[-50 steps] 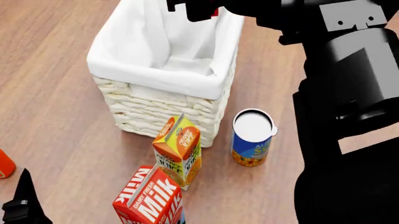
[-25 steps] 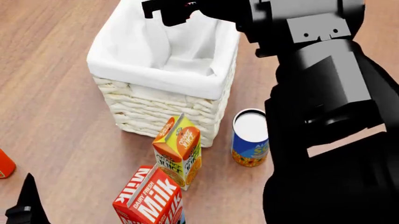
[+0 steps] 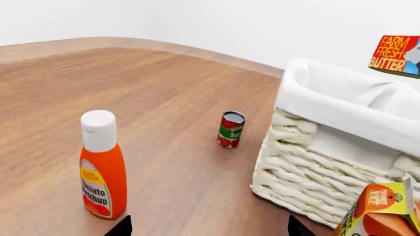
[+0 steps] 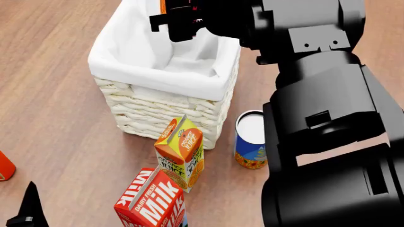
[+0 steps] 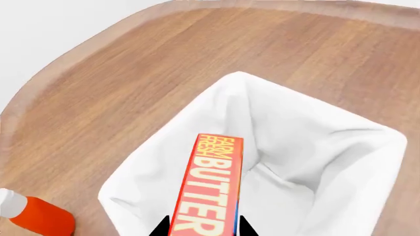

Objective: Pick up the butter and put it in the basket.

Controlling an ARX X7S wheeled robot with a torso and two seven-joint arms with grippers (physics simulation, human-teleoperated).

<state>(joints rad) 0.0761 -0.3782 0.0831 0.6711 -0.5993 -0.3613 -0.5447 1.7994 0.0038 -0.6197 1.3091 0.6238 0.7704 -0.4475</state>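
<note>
The butter point(image 5: 210, 187), a slim red box with "FARM FRESH BUTTER" lettering, is held between the fingers of my right gripper point(image 5: 203, 229), which is shut on it. It hangs in the air above the open top of the basket point(image 5: 315, 162), a cream wicker basket with a white cloth liner. In the head view the right gripper point(image 4: 180, 21) is over the basket's point(image 4: 158, 71) far part. The left wrist view shows the butter point(image 3: 396, 54) above the basket's rim point(image 3: 341, 103). My left gripper point(image 3: 208, 229) is open and empty, low over the table.
An orange juice carton point(image 4: 181, 153), a milk carton point(image 4: 151, 201) and a blue can point(image 4: 251, 142) stand in front of the basket. A ketchup bottle point(image 3: 102, 167) and a small tomato can point(image 3: 231, 129) stand to its left. The table edge curves behind the basket.
My right arm has swung left and the butter now hangs over the basket's opening. The left gripper has barely moved.
</note>
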